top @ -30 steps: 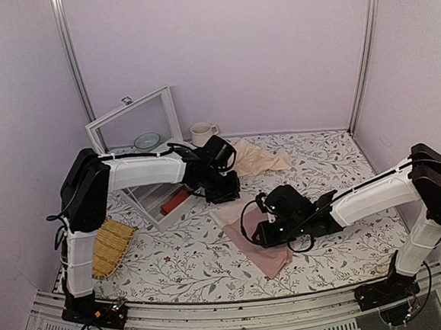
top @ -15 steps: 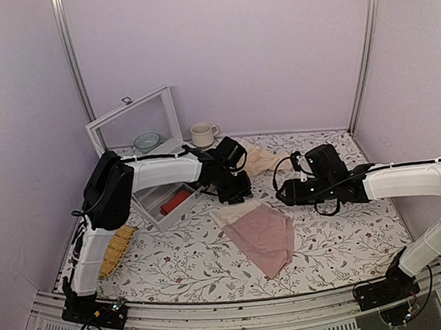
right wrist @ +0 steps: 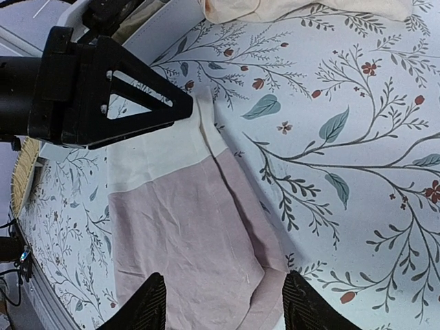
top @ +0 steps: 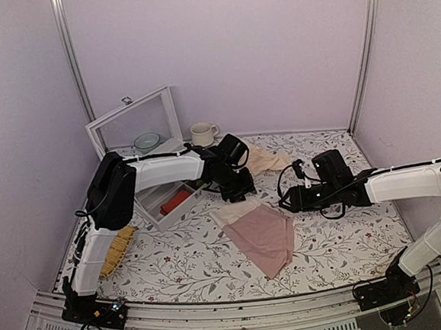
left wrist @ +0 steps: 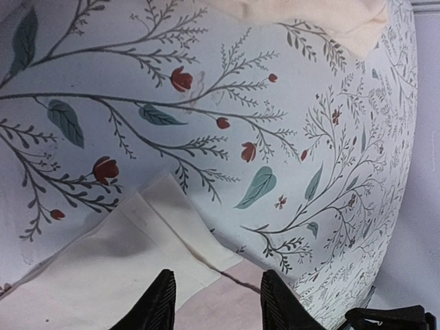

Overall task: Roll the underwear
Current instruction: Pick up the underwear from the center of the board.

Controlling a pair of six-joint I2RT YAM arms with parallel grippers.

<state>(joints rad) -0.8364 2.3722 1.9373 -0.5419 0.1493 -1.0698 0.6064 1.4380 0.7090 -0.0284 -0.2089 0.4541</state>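
Now, my left claw [top: 242,195] and right claw [top: 287,200] spread, underwear [top: 263,234] five o'clock from left, seven o'clock from right.

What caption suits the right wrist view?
Dusty-pink fabric briefs with cream-white waistband lie spread on floral table below open right end effector.

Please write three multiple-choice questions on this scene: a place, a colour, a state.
1. Where does the underwear lie? A) in the white box B) flat on the floral table C) on the woven basket
2. What colour is its waistband? A) black B) blue C) cream-white
3. How is the right end effector? A) open, empty B) shut on the underwear C) shut, empty
1 B: it lies spread on the flowered surface. 2 C: the band is pale beside the pink cloth. 3 A: its fingers stand apart, nothing between them.
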